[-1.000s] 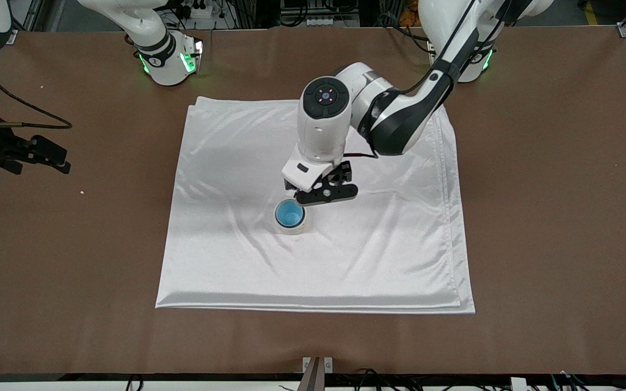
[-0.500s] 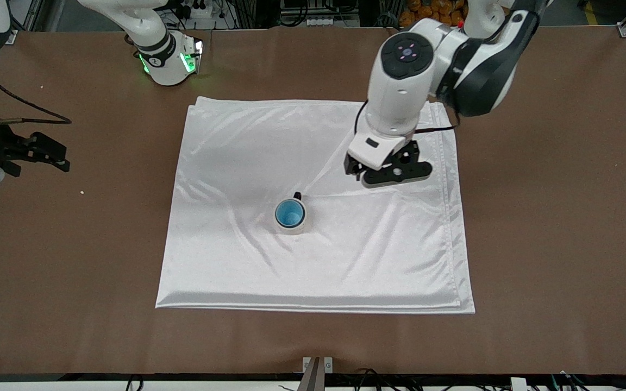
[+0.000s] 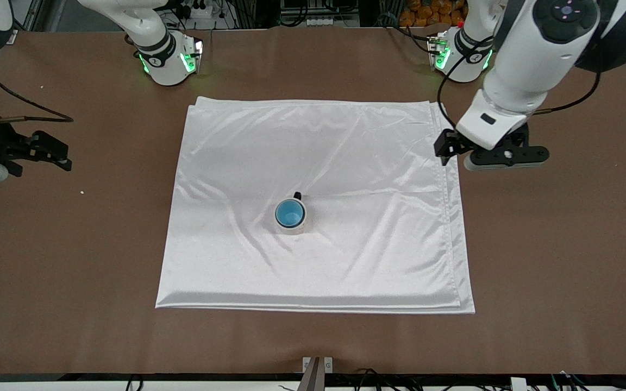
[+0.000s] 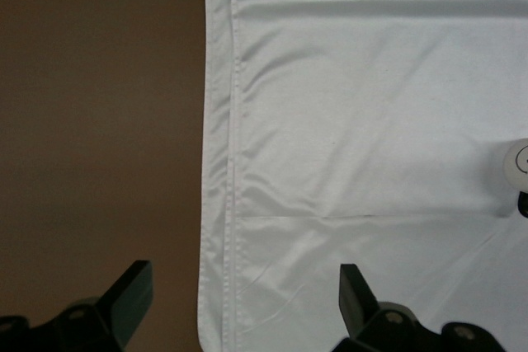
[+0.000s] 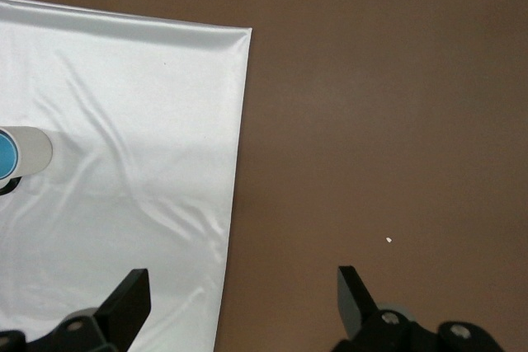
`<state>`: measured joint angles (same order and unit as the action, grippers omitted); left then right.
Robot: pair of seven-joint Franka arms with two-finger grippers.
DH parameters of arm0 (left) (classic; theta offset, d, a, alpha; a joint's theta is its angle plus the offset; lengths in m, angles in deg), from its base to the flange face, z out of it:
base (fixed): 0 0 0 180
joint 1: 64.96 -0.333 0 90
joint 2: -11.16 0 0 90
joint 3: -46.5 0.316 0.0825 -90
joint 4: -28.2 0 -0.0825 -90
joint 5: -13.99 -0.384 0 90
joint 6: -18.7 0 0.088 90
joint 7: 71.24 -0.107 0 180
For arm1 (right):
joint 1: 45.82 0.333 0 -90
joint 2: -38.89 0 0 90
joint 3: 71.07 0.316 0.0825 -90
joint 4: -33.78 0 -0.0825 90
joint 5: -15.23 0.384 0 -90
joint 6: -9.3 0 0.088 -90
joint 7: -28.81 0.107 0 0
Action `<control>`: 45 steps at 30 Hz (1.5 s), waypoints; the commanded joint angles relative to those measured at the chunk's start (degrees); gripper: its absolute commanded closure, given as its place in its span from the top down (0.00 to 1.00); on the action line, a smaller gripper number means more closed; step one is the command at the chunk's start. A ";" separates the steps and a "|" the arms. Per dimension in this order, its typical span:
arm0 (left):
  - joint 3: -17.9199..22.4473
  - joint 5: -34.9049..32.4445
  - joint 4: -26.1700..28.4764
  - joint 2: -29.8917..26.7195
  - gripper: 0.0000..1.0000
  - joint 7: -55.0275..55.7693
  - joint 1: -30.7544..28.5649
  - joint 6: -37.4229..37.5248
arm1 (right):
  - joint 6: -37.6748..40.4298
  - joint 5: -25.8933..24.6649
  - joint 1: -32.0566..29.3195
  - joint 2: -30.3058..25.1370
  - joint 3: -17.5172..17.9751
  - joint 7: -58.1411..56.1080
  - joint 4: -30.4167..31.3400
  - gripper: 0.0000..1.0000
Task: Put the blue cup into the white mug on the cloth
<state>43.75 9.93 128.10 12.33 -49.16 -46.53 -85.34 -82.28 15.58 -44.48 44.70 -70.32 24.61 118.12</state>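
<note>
The blue cup sits inside the white mug, which stands upright near the middle of the cloth with its black handle pointing toward the robots' bases. My left gripper is open and empty, up in the air over the cloth's edge at the left arm's end. Its wrist view shows that edge between the open jaws and the mug at the frame's border. My right gripper waits open and empty over bare table at the right arm's end; its wrist view shows the cup in the mug.
The brown table surrounds the cloth on all sides. A small white speck lies on the table near the right gripper. The two arm bases stand at the table's edge farthest from the front camera.
My left gripper has left the mug, risen and swung off toward the left arm's end of the table, empty. The blue cup stays in the mug. The right arm has not moved.
</note>
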 commanded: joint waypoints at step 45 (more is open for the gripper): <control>-0.06 6.60 -13.59 1.91 1.00 -14.96 -9.64 11.05 | 4.92 -0.79 -1.08 -1.85 1.79 -1.26 0.56 1.00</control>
<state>43.81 15.61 116.42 13.56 -62.16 -55.62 -75.82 -78.79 15.01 -44.55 44.03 -70.20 21.52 118.06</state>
